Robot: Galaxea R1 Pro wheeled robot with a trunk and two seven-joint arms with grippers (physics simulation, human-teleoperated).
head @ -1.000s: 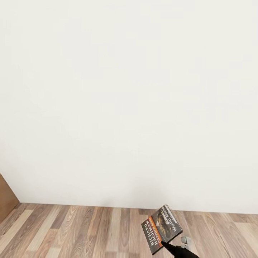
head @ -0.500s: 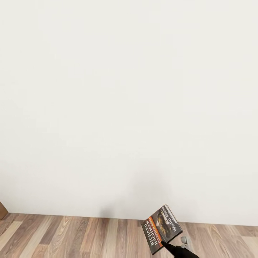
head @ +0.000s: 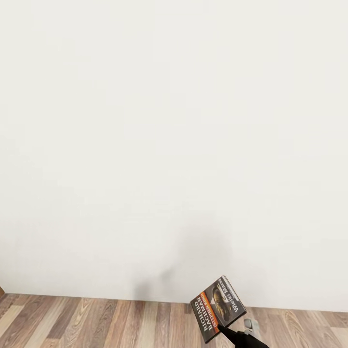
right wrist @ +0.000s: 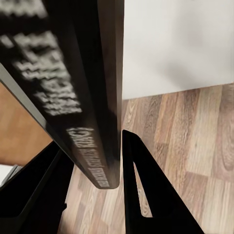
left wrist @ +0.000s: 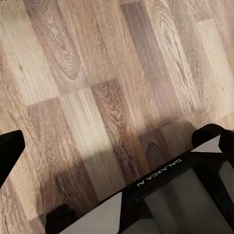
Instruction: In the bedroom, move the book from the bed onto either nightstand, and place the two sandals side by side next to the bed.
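A plain white wall (head: 145,121) rises above a wood-plank floor (head: 96,324); a faint grey shadow (head: 164,280) — low on the wall, just above the floor.

- Head view: bright, even, flat light on the white wall (head: 169,121); a soft grey shadow smudges its base just above the floor (head: 96,321).
- Left wrist view: floor planks sharp, with a dim diffuse shadow patch.
- Right wrist view: the book (right wrist: 73,83) sits too close, its white lettering blurred.

Head toward wall (head: 174,121); wrists floorward (left wrist: 97,73)
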